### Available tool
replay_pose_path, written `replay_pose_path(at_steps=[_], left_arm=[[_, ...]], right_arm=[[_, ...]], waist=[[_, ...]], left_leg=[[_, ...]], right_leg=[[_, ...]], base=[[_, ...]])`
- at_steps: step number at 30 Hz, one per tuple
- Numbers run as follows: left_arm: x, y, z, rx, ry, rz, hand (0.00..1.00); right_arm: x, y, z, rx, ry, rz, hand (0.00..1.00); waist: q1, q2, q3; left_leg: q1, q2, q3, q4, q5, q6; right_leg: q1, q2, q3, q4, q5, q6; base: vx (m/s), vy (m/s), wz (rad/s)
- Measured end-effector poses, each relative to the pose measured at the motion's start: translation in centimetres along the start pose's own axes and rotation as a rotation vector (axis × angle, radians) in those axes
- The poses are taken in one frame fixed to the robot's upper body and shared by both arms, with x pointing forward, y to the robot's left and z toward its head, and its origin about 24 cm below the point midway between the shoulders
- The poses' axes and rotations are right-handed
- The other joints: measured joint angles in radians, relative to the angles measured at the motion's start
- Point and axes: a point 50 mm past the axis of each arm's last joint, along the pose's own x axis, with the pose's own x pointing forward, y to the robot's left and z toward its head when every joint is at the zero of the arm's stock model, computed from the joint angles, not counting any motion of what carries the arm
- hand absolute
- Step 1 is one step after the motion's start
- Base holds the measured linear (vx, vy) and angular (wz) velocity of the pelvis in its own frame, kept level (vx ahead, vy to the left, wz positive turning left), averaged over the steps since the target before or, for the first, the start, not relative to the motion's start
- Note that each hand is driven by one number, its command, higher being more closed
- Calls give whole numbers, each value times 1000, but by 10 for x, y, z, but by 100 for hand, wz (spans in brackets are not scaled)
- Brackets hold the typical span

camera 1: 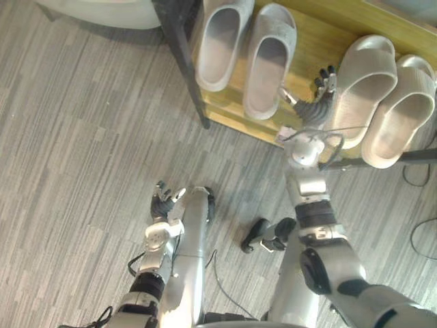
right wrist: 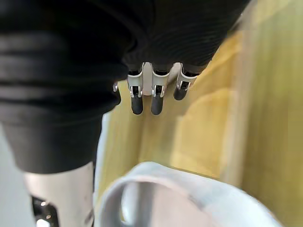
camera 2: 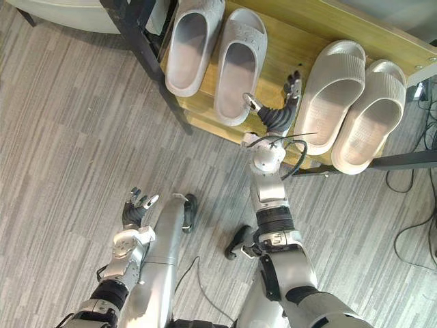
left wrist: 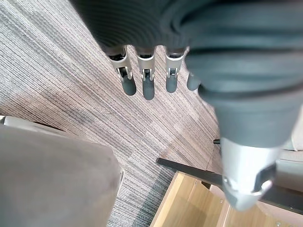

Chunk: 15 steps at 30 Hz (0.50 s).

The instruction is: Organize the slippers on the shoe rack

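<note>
On the wooden shelf of the shoe rack (camera 1: 311, 44), four slippers are laid sole-down in two pairs: a grey pair (camera 1: 270, 65) to the left and a pale pair (camera 1: 369, 82) to the right, each pair lying side by side and slightly angled. The right hand (camera 1: 315, 108) is held over the bare strip of shelf between the pairs. Its fingers (camera 1: 328, 76) are straight and close together and the thumb is splayed towards the heel of the nearer grey slipper. Nothing is gripped, and whether either pair is touched cannot be told. The straight fingers (right wrist: 144, 101) are shown over the wood in the right wrist view, with a pale slipper rim (right wrist: 189, 189) close by. The left hand (camera 2: 135, 208) is hung low over the floor (camera 1: 82, 137), fingers loosely spread and empty.

The tidying is judged close to done. The heels of both pairs lie at the shelf's front edge — perhaps a little past it — so little margin is left. If the hand is drawn back carelessly, the splayed thumb could catch the grey heel, or the wrist could brush the pale pair, and a slipper could be skewed or dragged off onto the floor
</note>
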Motion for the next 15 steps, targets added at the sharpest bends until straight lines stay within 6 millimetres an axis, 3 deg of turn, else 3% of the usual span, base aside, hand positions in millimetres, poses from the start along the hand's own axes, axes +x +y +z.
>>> replay_pose_path(at_steps=[15], left_arm=[[0,1,-2,-33,12,27,0]], right_arm=[[-2,1,-8,127,33,20,0]], waist=[[1,0,0]], left_leg=[[0,-4,-14,-2,3,-5]], right_leg=[[11,2,-15,-3,0,0]], base=[[0,2,1]])
